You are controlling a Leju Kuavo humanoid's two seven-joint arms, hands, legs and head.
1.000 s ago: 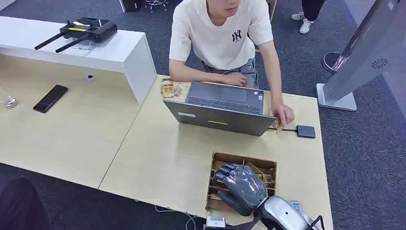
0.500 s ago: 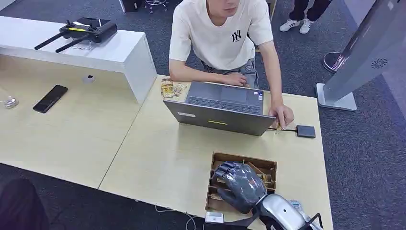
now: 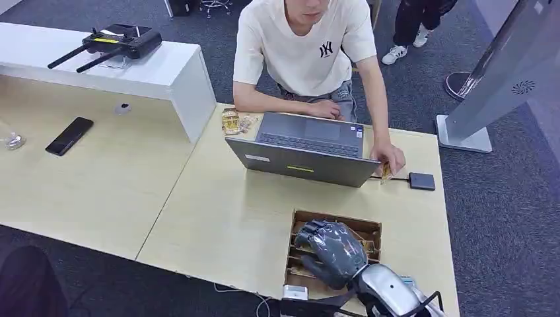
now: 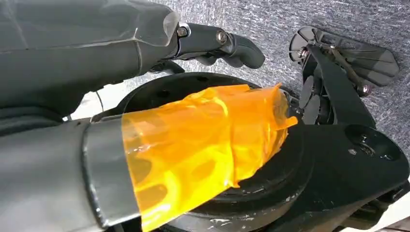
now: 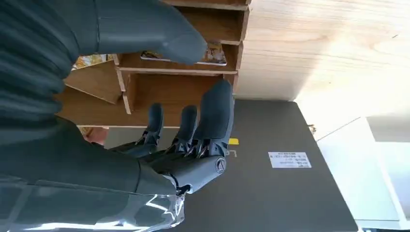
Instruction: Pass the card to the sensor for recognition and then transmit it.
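**Wooden card box under the open right hand**

Brown wooden slotted box near the front edge of the pale wood-grain table, with the grey many-fingered right hand poised just above its compartments. Fingers apart and gently curved, thumb held away from them, nothing gripped between. Cannot tell whether any fingertip touches the dividers.

Printed rectangular card, seen from the right wrist, lying flat in one of the box's slots, close to the thumb tip but apart from it. More yellowish printed pieces in the neighbouring slots, too small to read.

Beyond the box, an open dark grey laptop with its lid turned toward the robot. Right of the laptop, a small flat black square sensor pad on the tabletop, joined to the laptop by a thin dark cable. Well apart from the box and the right hand.

Behind the laptop, a seated person in a cream T-shirt. One of the person's hands resting beside the laptop's corner, just short of the sensor pad.

Grey left hand hanging low over grey carpet, thumb wrapped in crumpled orange film, dark fingers stretched away from it, nothing held.

Off to the left, a flat black phone on the adjoining table, and a black twin-antenna controller on a white counter.
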